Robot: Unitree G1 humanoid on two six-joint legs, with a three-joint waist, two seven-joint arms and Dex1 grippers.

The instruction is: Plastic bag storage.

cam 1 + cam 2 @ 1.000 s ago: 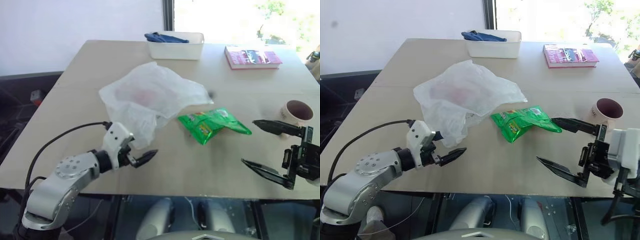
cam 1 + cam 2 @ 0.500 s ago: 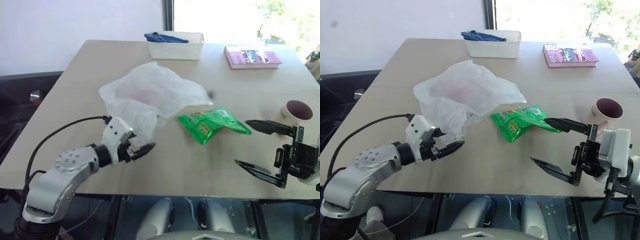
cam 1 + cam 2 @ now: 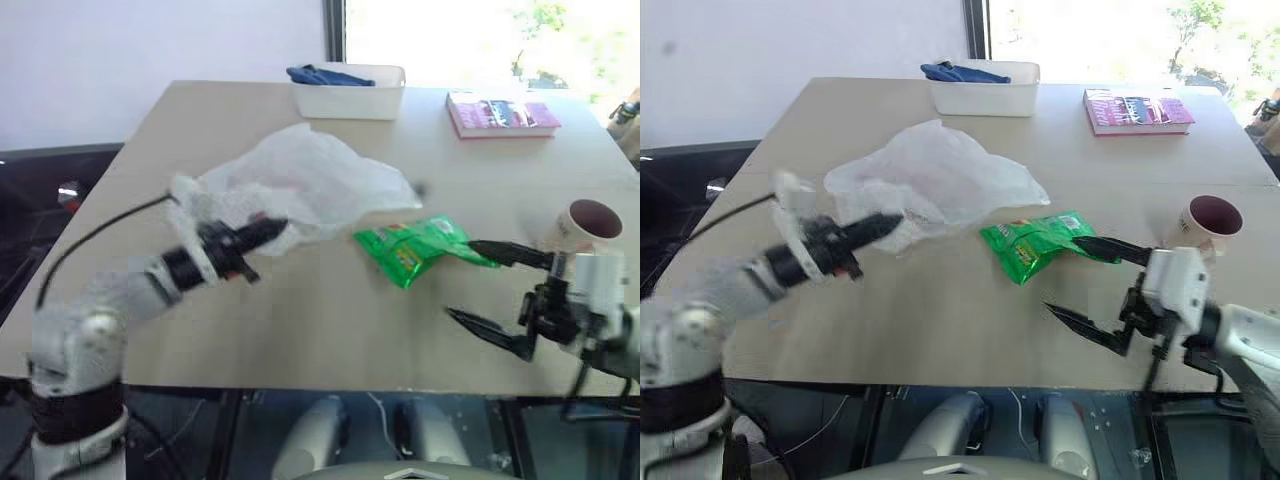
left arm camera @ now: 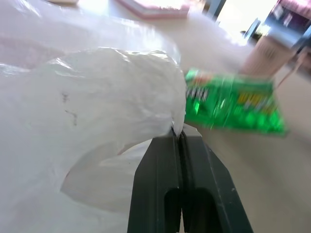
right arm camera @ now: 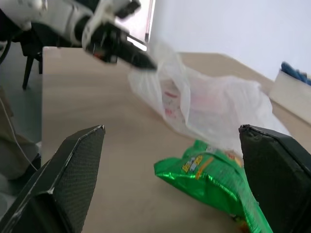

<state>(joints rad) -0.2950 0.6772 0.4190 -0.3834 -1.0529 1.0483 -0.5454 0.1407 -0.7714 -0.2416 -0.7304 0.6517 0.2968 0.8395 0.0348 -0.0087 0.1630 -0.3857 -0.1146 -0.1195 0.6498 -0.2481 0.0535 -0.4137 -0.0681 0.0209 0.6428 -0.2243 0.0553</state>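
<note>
Now my left gripper (image 4: 177,138) is raised off the surface (image 3: 300,330), reaching level toward the middle, its jaws pinched together on the near edge of the plastic bag (image 3: 300,185). That edge is lifted with the jaws; the rest of the bag sprawls on the surface toward the right, its long axis running roughly left to right. Just beside its right end lies the green packet (image 3: 420,250). My right gripper (image 3: 1085,280) hovers well above the right side of the surface, pointing inward at the packet, jaws spread wide with nothing between them. A white bin (image 3: 350,92) sits at the far edge.
</note>
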